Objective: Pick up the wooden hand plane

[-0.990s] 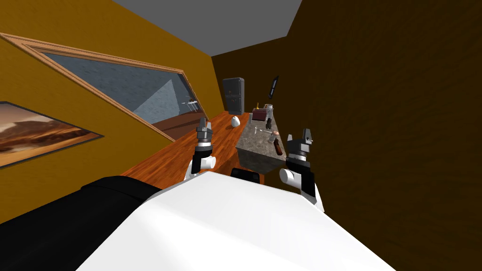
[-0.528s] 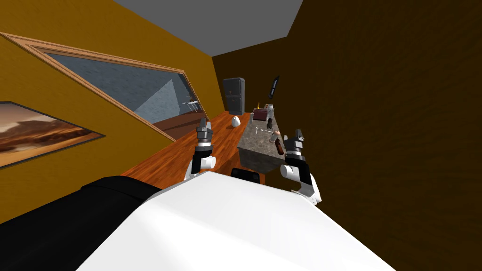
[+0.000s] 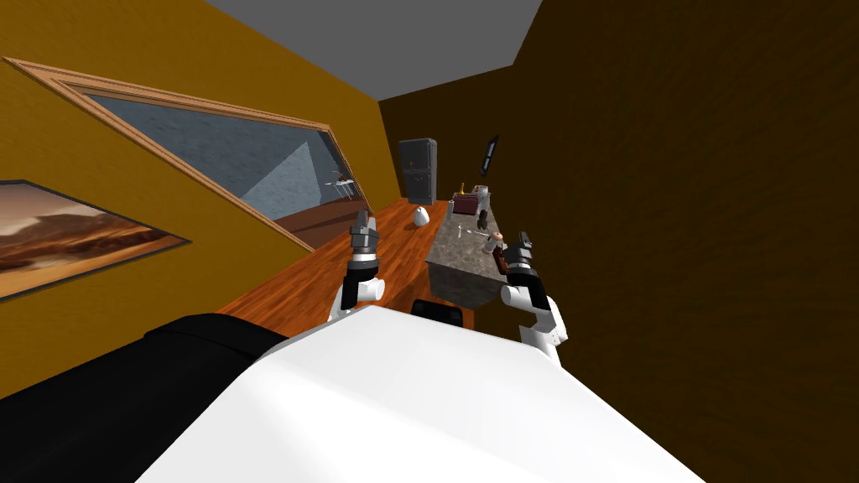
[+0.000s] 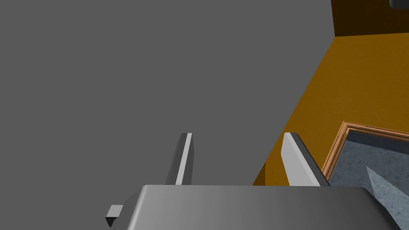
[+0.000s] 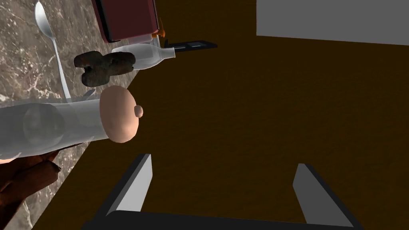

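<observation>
The pickup has not begun in earnest: the wooden hand plane (image 5: 24, 179), a reddish-brown block, lies on the near right corner of the marble-patterned surface (image 3: 457, 251), and nothing has hold of it. The right tool (image 5: 223, 161) hangs just off the right edge of that surface, near the plane but clear of it. Its 2 fingers are spread wide with nothing between them, and they aim past the edge toward the dark brown wall instead of at the plane. A clear bottle with a peach cap (image 5: 72, 123) stands upright right by the plane, on its far side. I cannot tell whether the 2 touch. Farther along the surface are a spoon (image 5: 46, 24), a dark lumpy object (image 5: 104, 68), a 2nd clear bottle (image 5: 143, 54) and a dark red box (image 5: 124, 18). The left tool (image 4: 238, 135) is raised over the wooden floor to the left of the surface, open and empty. By my judgement, all of the real work is left: swing the right tool left over the plane, straddle its body without knocking the bottle, close, and lift.
</observation>
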Controlling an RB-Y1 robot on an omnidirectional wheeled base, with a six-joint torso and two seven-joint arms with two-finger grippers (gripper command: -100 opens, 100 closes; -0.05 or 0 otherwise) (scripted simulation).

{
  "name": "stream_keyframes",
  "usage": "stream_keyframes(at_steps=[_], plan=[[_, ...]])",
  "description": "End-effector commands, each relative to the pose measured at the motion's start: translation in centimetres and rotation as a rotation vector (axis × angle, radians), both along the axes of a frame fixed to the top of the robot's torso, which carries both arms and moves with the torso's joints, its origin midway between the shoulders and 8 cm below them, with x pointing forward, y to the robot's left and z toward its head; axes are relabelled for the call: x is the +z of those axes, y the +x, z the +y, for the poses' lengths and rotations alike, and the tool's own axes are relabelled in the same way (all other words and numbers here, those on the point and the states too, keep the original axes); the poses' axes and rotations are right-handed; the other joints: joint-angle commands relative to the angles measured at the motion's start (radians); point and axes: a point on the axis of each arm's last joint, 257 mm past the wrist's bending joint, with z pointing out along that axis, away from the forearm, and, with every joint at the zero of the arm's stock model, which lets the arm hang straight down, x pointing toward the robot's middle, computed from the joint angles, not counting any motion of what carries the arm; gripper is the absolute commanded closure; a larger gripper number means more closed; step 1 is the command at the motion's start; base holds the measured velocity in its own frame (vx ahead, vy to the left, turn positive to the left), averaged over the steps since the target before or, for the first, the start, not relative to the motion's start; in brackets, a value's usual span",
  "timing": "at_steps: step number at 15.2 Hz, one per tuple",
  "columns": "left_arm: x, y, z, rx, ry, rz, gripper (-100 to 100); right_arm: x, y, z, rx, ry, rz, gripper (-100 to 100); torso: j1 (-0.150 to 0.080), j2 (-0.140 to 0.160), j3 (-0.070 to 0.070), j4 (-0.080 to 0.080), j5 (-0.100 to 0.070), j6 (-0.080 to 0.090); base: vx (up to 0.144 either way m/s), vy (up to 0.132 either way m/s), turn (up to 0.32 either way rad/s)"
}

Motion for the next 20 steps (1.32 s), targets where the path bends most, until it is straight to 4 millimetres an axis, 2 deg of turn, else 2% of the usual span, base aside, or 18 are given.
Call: stream_keyframes(at_steps=[1,2,3,5,6,8,9,10,11,12,14,15,17,18,20], plan=[[0.0,0.0,0.0,0.000,0.000,0.000,0,-1.7,1.3,-0.8,-0.007,0.026,0.055,-100,0.000,0.000,0.000,0.000,0.000,0.000,-0.016,0.045,-0.001],[0.0,0.0,0.0,0.000,0.000,0.000,0,-1.9,1.4,-0.8,-0.008,0.028,0.063,-100,0.000,0.000,0.000,0.000,0.000,0.000,-0.011,0.033,-0.001],[0.0,0.0,0.0,0.000,0.000,0.000,0,-2.4,2.4,-1.8,-0.016,0.051,0.085,-100,0.000,0.000,0.000,0.000,0.000,0.000,-0.013,0.035,0.002],[0.0,0.0,0.0,0.000,0.000,0.000,0,-3.5,2.7,-1.9,-0.020,0.057,0.118,-100,0.000,0.000,0.000,0.000,0.000,0.000,-0.013,0.031,-0.001],[0.0,0.0,0.0,0.000,0.000,0.000,0,-4.0,3.8,-2.9,-0.031,0.084,0.142,-100,0.000,-0.001,0.000,0.000,0.000,0.000,-0.013,0.028,0.000],[0.0,0.0,0.0,0.000,0.000,0.000,0,-5.0,4.0,-3.0,-0.036,0.091,0.173,-100,0.000,-0.001,0.000,0.000,0.000,0.000,-0.010,0.029,0.002],[0.0,0.0,0.0,0.000,0.000,0.000,0,-5.4,5.0,-4.1,-0.050,0.121,0.194,-100,-0.001,-0.001,0.000,0.000,0.000,0.000,-0.020,0.037,-0.002],[0.0,0.0,0.0,0.000,0.000,0.000,0,-6.4,5.2,-4.2,-0.054,0.127,0.222,-100,0.000,0.000,0.000,0.000,0.000,0.000,-0.020,0.042,-0.002],[0.0,0.0,0.0,0.000,0.000,0.000,0,-6.6,5.2,-4.2,-0.055,0.128,0.229,-100,0.000,0.000,0.000,0.000,0.000,0.000,-0.008,0.031,0.000],[0.0,0.0,0.0,0.000,0.000,0.000,0,-6.9,6.2,-5.3,-0.072,0.162,0.246,-100,0.000,0.000,0.000,0.000,0.000,0.000,-0.011,0.035,-0.001],[0.0,0.0,0.0,0.000,0.000,0.000,0,-8.1,6.3,-5.5,-0.079,0.171,0.284,-100,0.000,-0.001,0.000,0.000,0.000,0.000,-0.010,0.031,0.000],[0.0,0.0,0.0,0.000,0.000,0.000,0,-8.0,7.1,-6.6,-0.098,0.206,0.297,-100,0.000,-0.001,0.000,0.000,0.000,0.000,-0.005,0.028,-0.004],[0.0,0.0,0.0,0.000,0.000,0.000,0,-9.5,7.3,-6.7,-0.106,0.217,0.339,-100,0.000,-0.001,-0.001,0.000,0.000,0.000,-0.007,0.027,0.002],[0.0,0.0,0.0,0.000,0.000,0.000,0,-9.5,8.0,-7.8,-0.127,0.256,0.350,-100,-0.001,-0.001,-0.001,0.000,0.000,0.000,-0.005,0.032,-0.004],[0.0,0.0,0.0,0.000,0.000,0.000,0,-10.9,8.1,-7.9,-0.136,0.267,0.393,-100,0.000,-0.001,-0.001,0.000,0.000,0.000,-0.006,0.030,-0.003]])
